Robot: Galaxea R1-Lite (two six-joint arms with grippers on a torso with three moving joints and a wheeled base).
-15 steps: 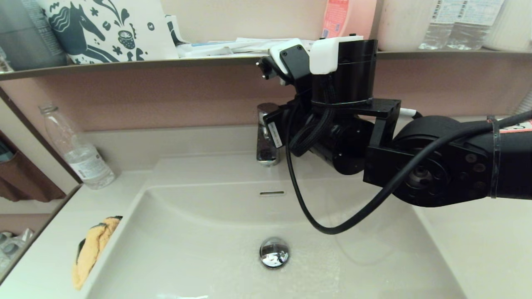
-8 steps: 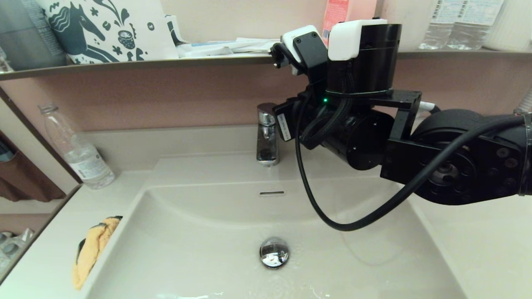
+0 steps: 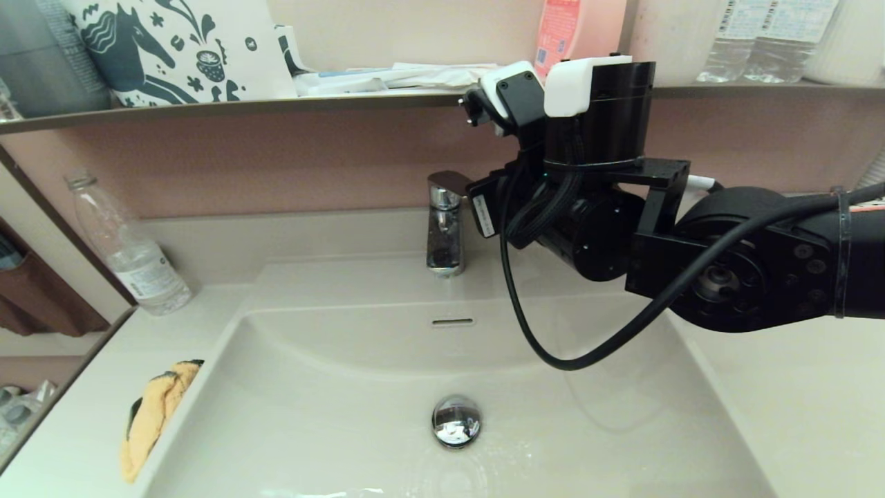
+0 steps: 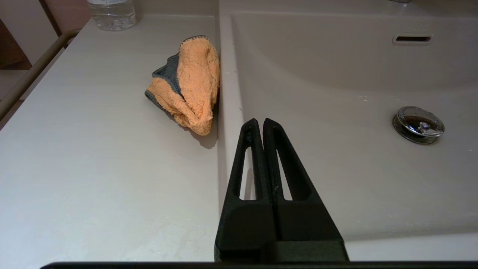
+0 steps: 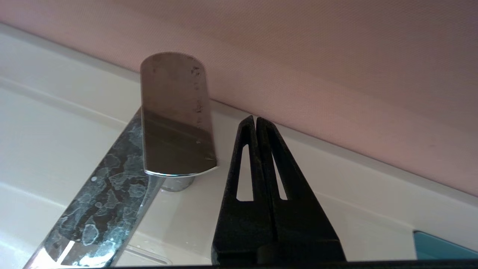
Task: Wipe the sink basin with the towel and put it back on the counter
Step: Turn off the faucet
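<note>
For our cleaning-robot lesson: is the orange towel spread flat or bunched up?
Bunched up. The towel lies crumpled in folds on the counter, against the sink basin's rim, outside it.

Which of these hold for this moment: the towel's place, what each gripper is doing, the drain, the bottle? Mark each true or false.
1. The towel lies bunched on the counter, against the rim of the sink basin. True.
2. The right gripper holds the towel. False: its fingers are shut on nothing, beside the chrome tap lever.
3. The left gripper is open above the drain stopper. False: it is shut, near the basin's rim close to the towel.
4. A clear plastic bottle stands on the counter at the robot's left. True.
5. The towel covers the overflow slot. False: the slot is bare.
</note>
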